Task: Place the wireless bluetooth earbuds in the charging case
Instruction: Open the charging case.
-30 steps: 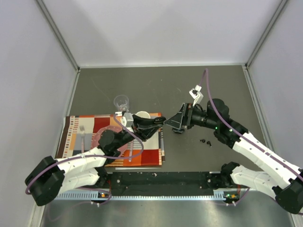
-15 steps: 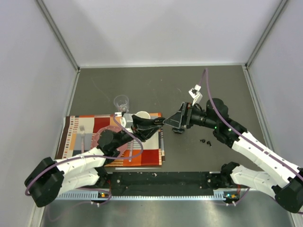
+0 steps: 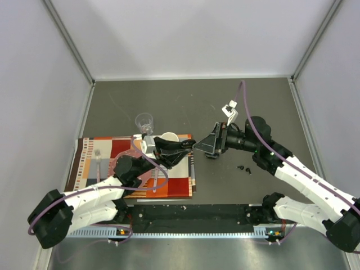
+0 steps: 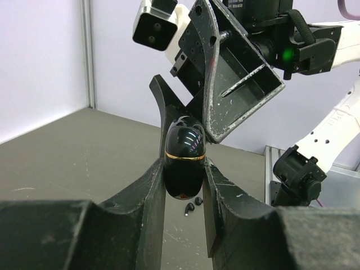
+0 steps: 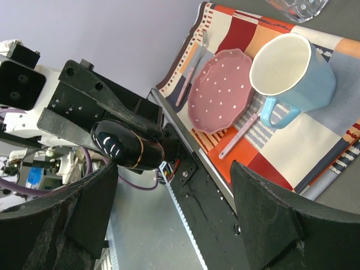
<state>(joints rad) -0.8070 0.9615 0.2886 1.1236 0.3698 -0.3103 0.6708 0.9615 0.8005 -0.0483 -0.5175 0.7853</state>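
1. The left gripper (image 4: 184, 169) holds the black oval charging case (image 4: 184, 149) up in the air. Its two fingers (image 4: 147, 191) are clamped on the lower half of the case, one at each side.
2. In the left wrist view the case stands nearly upright. It has a thin gold line around its middle, and its two halves look closed together.
3. The right gripper (image 3: 201, 145) faces the left one above the dark table (image 3: 185, 107), just past the right edge of the placemat (image 3: 90, 149). Its fingers (image 5: 270, 219) are wide apart and nothing is gripped between them.
4. The upper end of the case is just beyond the tips of these spread fingers. One finger is behind the case and the other is close against its top at the right side; whether it really touches the case cannot be told.
5. Two earbuds (image 3: 241, 167), tiny and black, lie side by side on the bare table. They are to the right of both grippers and well apart from the case.
6. On the placemat there are a light blue mug (image 5: 289, 70) with a white inside, a pink plate (image 5: 219, 90) with dots, a pink spoon (image 5: 239, 138) and a fork (image 5: 191, 70).
7. A clear glass (image 3: 145, 121) stands on the table just behind the placemat.
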